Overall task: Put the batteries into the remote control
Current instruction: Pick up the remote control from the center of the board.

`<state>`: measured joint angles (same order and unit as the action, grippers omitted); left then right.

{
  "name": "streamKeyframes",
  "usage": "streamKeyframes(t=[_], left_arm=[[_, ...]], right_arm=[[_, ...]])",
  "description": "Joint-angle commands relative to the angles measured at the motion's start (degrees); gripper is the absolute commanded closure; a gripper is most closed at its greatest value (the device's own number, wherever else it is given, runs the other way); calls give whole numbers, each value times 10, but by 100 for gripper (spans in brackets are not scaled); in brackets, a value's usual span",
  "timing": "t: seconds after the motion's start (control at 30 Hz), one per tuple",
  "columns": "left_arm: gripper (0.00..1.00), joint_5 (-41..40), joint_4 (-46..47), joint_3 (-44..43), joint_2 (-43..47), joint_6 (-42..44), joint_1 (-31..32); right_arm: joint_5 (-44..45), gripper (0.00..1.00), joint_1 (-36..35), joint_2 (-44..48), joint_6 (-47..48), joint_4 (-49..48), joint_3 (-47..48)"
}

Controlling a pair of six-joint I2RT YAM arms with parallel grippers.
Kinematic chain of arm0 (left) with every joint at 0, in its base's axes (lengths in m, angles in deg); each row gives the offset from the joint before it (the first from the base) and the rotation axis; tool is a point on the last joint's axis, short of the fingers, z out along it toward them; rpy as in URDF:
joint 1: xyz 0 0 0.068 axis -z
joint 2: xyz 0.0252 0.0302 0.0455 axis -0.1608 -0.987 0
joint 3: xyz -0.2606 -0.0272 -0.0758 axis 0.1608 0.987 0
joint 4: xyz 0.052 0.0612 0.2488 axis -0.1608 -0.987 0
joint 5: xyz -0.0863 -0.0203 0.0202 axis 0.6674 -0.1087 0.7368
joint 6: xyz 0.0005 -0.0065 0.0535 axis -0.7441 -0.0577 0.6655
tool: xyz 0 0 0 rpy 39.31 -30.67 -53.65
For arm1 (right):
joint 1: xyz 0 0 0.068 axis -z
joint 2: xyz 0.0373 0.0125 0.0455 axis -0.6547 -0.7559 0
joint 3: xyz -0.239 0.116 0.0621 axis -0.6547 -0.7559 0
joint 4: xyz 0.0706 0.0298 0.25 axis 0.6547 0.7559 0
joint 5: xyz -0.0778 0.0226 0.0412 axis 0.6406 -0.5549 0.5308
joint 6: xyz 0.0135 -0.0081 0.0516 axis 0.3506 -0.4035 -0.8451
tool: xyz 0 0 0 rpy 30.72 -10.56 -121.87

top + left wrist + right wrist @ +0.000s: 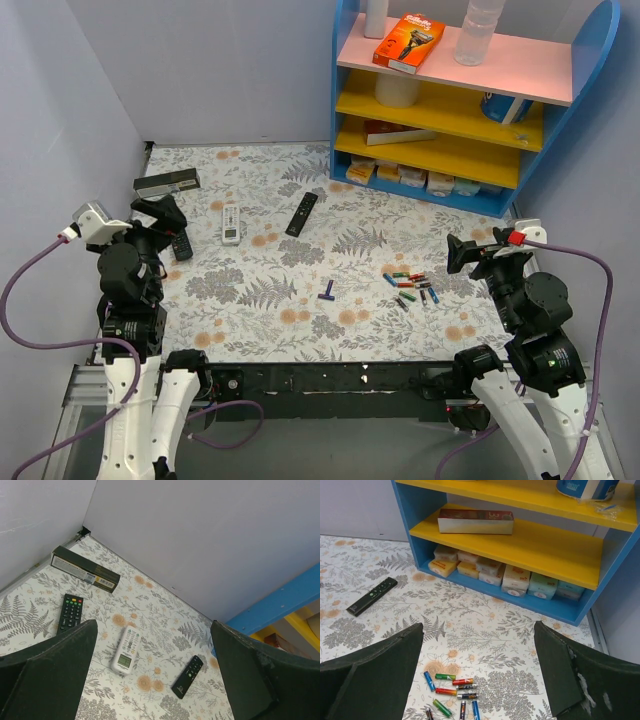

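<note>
The batteries (410, 285) lie loose in a small cluster on the floral table right of centre, with red, green, blue and black wrappers. In the right wrist view they lie low between my fingers (452, 690). The long slim black remote control (301, 213) lies face up mid-table, also seen in the left wrist view (187, 676) and the right wrist view (372, 596). My left gripper (163, 214) hovers open and empty at the left (155, 650). My right gripper (461, 253) hovers open and empty right of the batteries (479, 645).
A white remote (231, 223) and a shorter black remote with coloured buttons (181, 245) lie at the left, with a dark flat box (166, 182) behind them. A small blue razor (328, 291) lies near the centre. A blue shelf unit (470, 110) stands at the back right.
</note>
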<state>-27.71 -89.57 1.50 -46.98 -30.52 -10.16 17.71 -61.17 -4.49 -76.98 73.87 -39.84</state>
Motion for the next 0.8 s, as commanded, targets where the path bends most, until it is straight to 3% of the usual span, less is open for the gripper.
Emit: streamKeyframes(t=[0.0, 0.4, 0.63, 0.77], left_arm=[[2, 1, 9, 11, -5, -5, 1], [2, 30, -24, 21, -93, -51, 1], [2, 53, -53, -5, -223, -73, 1], [2, 62, -65, -35, -341, -69, 1]], right_arm=[[10, 2, -2, 2, 19, -46, 5], [-15, 2, -2, 9, -11, -52, -25], [-19, 2, -2, 18, -38, -52, -50], [-13, 2, -2, 14, -38, -54, -58]])
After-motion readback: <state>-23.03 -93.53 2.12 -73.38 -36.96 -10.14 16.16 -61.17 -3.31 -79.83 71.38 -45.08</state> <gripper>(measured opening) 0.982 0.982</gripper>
